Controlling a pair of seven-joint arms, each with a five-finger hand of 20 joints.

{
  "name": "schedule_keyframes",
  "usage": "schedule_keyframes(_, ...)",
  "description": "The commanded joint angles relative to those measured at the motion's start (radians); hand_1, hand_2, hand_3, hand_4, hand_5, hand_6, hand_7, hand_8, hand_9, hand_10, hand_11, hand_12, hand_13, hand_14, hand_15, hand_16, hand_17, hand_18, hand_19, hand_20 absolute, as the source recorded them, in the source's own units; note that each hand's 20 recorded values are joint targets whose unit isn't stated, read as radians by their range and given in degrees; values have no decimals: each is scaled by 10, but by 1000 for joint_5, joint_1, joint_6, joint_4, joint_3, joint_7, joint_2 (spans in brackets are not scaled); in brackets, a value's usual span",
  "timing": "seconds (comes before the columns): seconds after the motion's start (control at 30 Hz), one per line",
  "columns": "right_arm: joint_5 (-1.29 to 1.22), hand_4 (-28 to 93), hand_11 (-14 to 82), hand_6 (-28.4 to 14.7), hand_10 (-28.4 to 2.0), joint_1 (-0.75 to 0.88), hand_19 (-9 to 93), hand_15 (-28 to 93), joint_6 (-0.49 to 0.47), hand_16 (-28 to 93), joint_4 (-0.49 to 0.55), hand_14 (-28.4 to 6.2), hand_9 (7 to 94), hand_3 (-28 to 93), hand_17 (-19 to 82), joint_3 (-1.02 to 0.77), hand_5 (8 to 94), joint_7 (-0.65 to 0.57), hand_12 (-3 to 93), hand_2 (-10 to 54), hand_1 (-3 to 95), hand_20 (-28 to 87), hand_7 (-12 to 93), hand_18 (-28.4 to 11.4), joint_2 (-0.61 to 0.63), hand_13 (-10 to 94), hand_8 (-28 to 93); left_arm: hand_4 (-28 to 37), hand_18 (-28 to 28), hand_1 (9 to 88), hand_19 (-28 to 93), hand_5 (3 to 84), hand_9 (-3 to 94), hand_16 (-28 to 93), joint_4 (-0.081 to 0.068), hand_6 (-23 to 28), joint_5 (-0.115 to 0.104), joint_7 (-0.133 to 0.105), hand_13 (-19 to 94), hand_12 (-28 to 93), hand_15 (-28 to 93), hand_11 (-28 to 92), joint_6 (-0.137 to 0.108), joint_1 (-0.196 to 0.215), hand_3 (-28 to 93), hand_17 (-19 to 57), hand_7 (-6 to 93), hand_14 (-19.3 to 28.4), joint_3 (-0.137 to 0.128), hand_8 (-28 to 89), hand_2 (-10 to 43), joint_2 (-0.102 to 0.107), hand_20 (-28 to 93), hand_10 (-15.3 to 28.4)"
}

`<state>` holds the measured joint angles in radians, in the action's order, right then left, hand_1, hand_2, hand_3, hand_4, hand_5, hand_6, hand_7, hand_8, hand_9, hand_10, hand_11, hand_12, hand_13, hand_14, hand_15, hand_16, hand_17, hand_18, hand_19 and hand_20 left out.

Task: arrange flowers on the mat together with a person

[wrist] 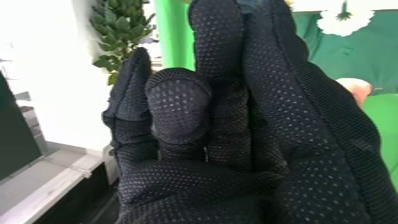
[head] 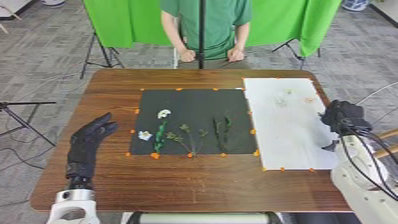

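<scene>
The dark mat (head: pixel 191 102) lies on the brown surface (head: pixel 204 187), with orange tabs around its border. Toward its left edge are two white flowers, one farther from the robot (head: pixel 164 114) and one nearer (head: pixel 145 135), beside a leafy green stem (head: pixel 160 137). Thin branching sprigs (head: pixel 188 142) lie along the middle of its near half, and dark green stems (head: pixel 218 132) lie to their right. Beside the mat's right edge is a white sheet (head: pixel 298 142) with small pale blooms (head: pixel 309 100) near its far end.

The left hand (head: pixel 87 142) is over the left part of the surface, fingers loosely extended, holding nothing. The right hand (head: pixel 346 117) is at the right edge, next to the white sheet. In the right wrist view its fingers (wrist: pixel 275 75) are curled and close together; whether it holds anything cannot be told. Beyond them appears a white bloom (wrist: pixel 346 20).
</scene>
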<state>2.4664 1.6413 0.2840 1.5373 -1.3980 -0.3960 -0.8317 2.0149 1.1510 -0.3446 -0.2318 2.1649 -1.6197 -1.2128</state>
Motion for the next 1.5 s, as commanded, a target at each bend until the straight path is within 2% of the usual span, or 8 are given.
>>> schedule_keyframes(0.03,-22,-258,80,33,-82,-33,670,696,-17,357,181,-100,920,548,315,-75,818,-6,450,-95,646,534,228,-215,63,710,39,-213,106,319,85,477,492,-2,5,46,-8,3,424,144,191,203,-8,24,631,130,129,157,-5,-71,-95,-4,196,133)
schedule_keyframes(0.27,-169,-253,79,33,-88,-334,664,696,-87,363,294,-103,912,558,304,130,811,103,460,-95,639,534,228,-212,115,697,47,-214,106,319,85,476,492,-3,3,45,-8,13,424,145,191,204,3,17,632,131,129,156,-8,-71,-95,7,196,132)
schedule_keyframes(0.53,-224,-256,83,35,-87,-643,662,698,-198,365,282,-103,907,567,301,542,809,255,471,-95,634,534,233,-209,17,692,48,-214,107,320,85,476,493,-2,-2,45,-9,18,424,145,190,204,5,10,631,130,128,157,-1,-70,-95,10,196,132)
schedule_keyframes(0.93,-135,-259,90,37,-84,-738,656,696,-409,367,169,-101,899,584,296,821,795,344,489,-95,621,530,250,-204,-171,685,45,-213,107,319,85,476,492,-2,-10,45,-9,21,425,145,191,203,4,-9,631,130,128,157,11,-70,-95,7,196,133)
schedule_keyframes(0.97,-111,-258,91,37,-84,-747,656,696,-419,367,116,-102,898,587,296,805,794,372,493,-95,619,529,252,-204,-202,685,42,-213,107,319,85,476,492,-2,-42,45,-7,47,425,145,190,203,14,-68,631,130,129,157,23,-70,-95,3,196,133)
schedule_keyframes(1.03,-86,-259,96,38,-85,-754,655,696,-415,369,56,-103,892,590,296,813,793,392,505,-95,616,528,254,-203,-240,684,40,-213,107,320,85,477,492,-2,-54,46,-9,45,425,145,190,203,23,-71,631,130,129,157,17,-70,-95,0,196,133)
schedule_keyframes(1.2,-71,-263,106,39,-89,-718,654,697,-420,378,102,-103,878,596,294,848,790,329,534,-95,612,527,261,-202,-222,681,35,-212,107,319,85,477,493,-2,-21,45,-11,20,425,145,191,203,14,-16,631,130,129,157,13,-70,-95,4,196,133)
schedule_keyframes(1.5,-73,-261,115,42,-94,-689,647,697,-451,383,123,-107,853,601,286,870,781,301,542,-95,602,522,269,-202,-222,664,30,-212,107,319,85,477,492,-2,-7,46,-12,17,425,144,190,203,15,7,631,130,127,157,10,-70,-95,5,196,133)
